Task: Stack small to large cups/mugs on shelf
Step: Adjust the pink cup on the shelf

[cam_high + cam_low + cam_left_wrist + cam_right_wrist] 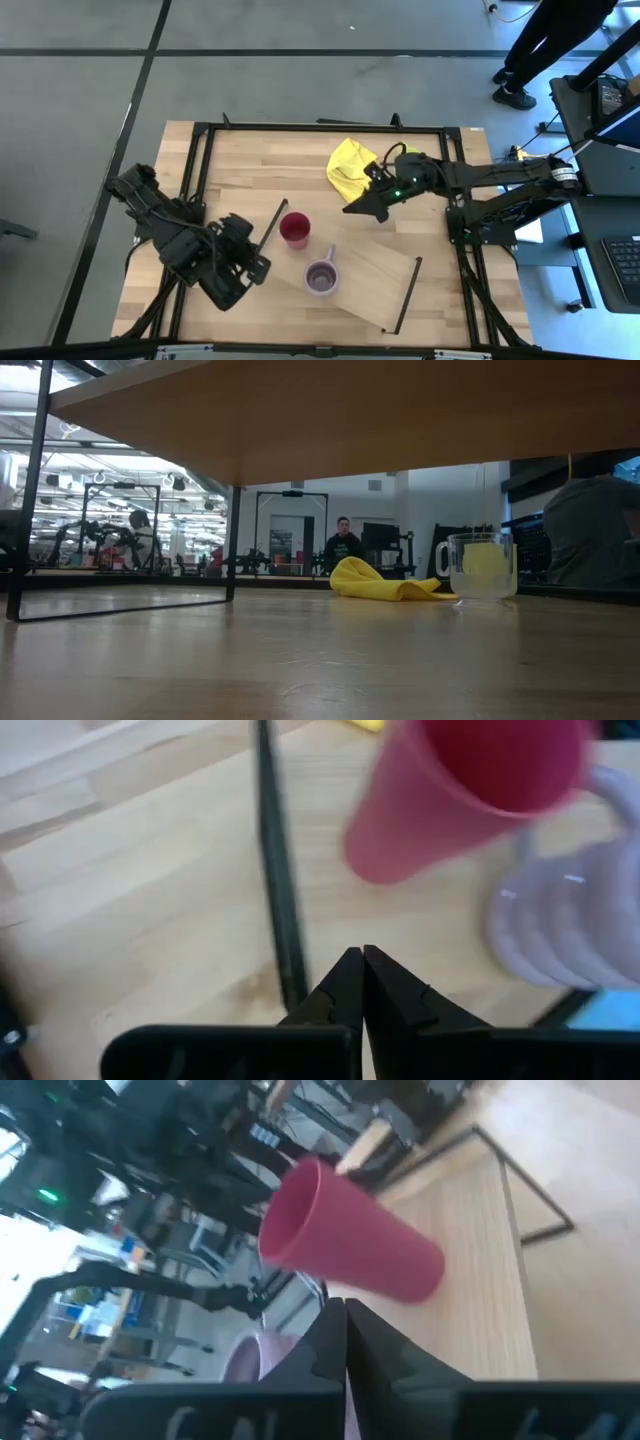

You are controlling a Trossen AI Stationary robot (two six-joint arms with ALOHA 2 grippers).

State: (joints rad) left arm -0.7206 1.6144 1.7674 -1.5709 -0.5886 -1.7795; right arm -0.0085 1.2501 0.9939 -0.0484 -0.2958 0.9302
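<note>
Two of the four cups I can see from above: the red cup (pixel 294 229) and the purple mug (pixel 321 277), both upright on the shelf (pixel 370 285), near its left rail. Only the low view shows me the glass mug (pixel 480 566), beside the yellow cloth (pixel 385 582); from above the right arm hides it. I cannot find the yellow-green mug. Both the left gripper (pixel 362 960) and the right gripper (pixel 345 1310) have fingers pressed together, holding nothing.
</note>
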